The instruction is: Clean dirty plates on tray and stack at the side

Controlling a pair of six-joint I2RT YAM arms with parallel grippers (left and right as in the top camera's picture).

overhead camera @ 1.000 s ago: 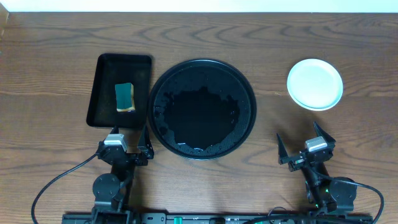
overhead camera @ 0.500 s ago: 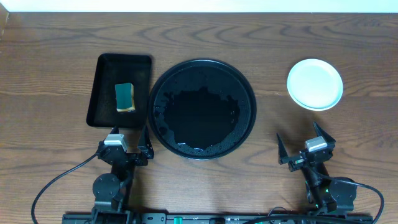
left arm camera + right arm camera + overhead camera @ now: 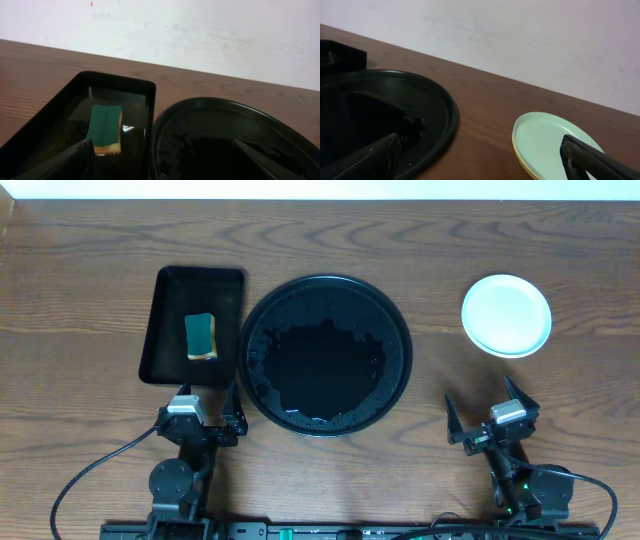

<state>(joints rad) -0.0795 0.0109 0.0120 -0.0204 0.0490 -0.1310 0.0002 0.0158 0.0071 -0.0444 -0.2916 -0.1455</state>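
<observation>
Overhead, one large round glossy black tray (image 3: 392,308) sits at the centre of a brown wooden table (image 3: 90,260), its floor streaked and beaded with liquid. The small round plastic plates (image 3: 506,315) lie in a single stack on the bare wood to the tray's right, well apart from its rim. The right wrist view shows a pale mint-blue plate on top with a pale yellow edge beneath it, though the number in the stack cannot be counted with certainty. Just left of the round tray is one smaller rectangular black tray (image 3: 226,305), holding one green-and-yellow sponge (image 3: 201,336) that lies flat near its middle. Two arms wait at the table's near edge. The left gripper (image 3: 208,396) is just short of the rectangular tray with its two fingers spread wide. The right gripper (image 3: 479,394) sits below the stack, its jaws likewise splayed apart over the wood, touching none of the plates
</observation>
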